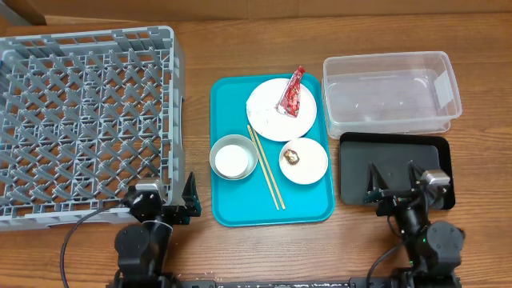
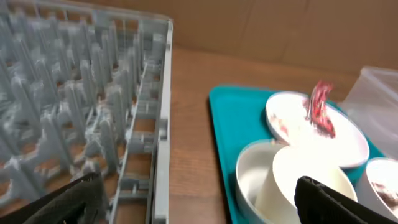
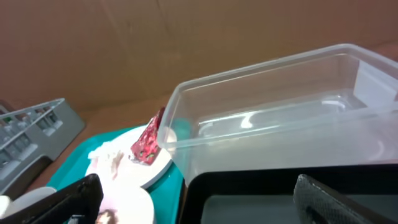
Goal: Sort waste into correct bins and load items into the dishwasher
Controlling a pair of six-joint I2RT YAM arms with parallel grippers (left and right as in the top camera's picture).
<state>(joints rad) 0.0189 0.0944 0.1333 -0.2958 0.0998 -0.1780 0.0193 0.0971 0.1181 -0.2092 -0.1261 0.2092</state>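
A white plate (image 1: 272, 112) on the teal tray holds the red wrapper (image 1: 292, 94) and a white tissue (image 1: 258, 116). The grey bowl (image 1: 218, 152) holds the white cup (image 1: 234, 160). Chopsticks (image 1: 266, 170) lie beside the small dish (image 1: 310, 164), which holds a brown lump (image 1: 292, 156). The grey dish rack (image 1: 80, 120) is at the left. The clear tub (image 1: 392, 92) and the black tray (image 1: 396, 160) are at the right. My left gripper (image 1: 178, 206) (image 2: 199, 205) is open and empty by the rack's near corner. My right gripper (image 1: 394, 188) (image 3: 208, 202) is open and empty over the black tray.
The teal tray (image 1: 240, 204) sits in the middle between the rack and the bins. Cardboard walls stand behind the table. Bare wood shows between the rack and the teal tray (image 2: 186, 143).
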